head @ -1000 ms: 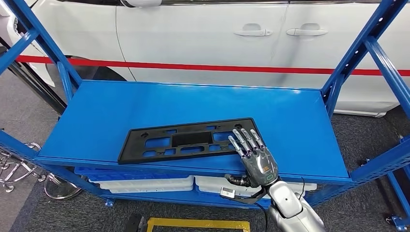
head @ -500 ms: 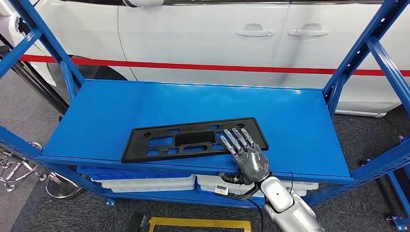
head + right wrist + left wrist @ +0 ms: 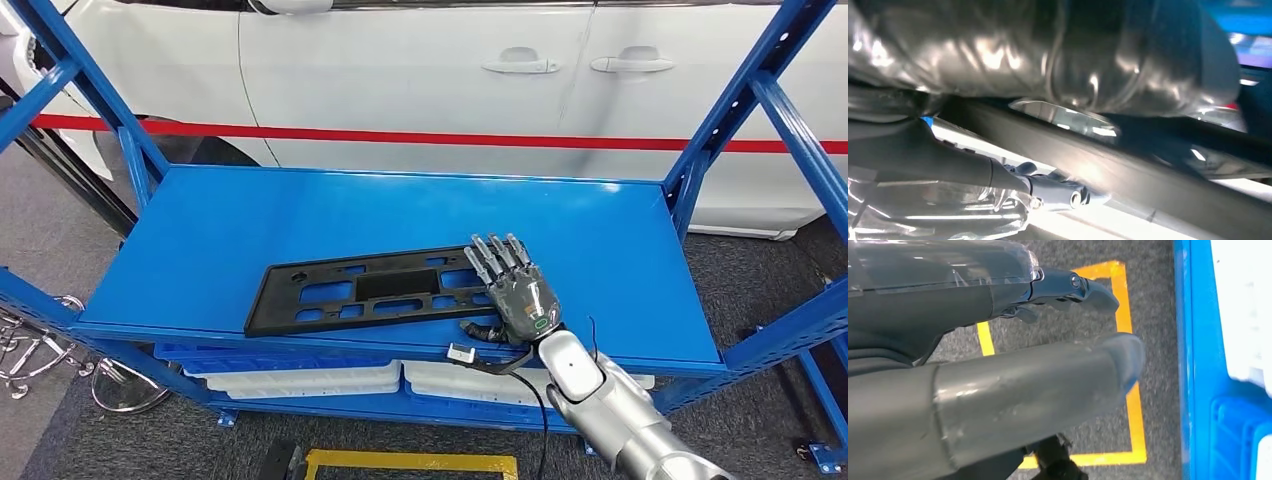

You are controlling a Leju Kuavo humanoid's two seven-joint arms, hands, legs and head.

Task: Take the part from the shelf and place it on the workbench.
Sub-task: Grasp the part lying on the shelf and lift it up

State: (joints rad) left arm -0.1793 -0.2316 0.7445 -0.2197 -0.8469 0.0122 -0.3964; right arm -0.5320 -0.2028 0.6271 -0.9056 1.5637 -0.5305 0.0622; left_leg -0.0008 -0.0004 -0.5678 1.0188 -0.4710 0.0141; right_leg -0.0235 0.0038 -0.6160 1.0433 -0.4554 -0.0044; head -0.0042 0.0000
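Lying flat on the top deck of the blue steel shelf, the long black plastic frame with rectangular cut-outs sits close to the near edge, running left to right and slightly skewed, its left end a touch nearer than its right. It has not left the shelf yet.

The robot's right hand covers the frame's right end from above, fingers stretched out and slightly fanned across the part. From the head view they look to rest on it rather than hold it. The right wrist view shows a dark bar running between the thumb and the fingers, which suggests the thumb is under the near edge, but it is too blurred to tell whether the hold is closed. I would not call it a firm grasp.

To do this step well, I'd say the thumb should come fully under the near rim while the fingers press down, so the thin part is pinched through its thickness, not just pushed. Held at one end, so long a piece will likely droop or twist, so a slow, level lift and a tight hold matter. Sliding it a little over the near edge first could give the thumb room.

The left hand hangs low over grey carpet and a yellow floor marking, fingers loosely apart, holding nothing.

Behind the shelf stands a white car with a red tape stretched in front of it.
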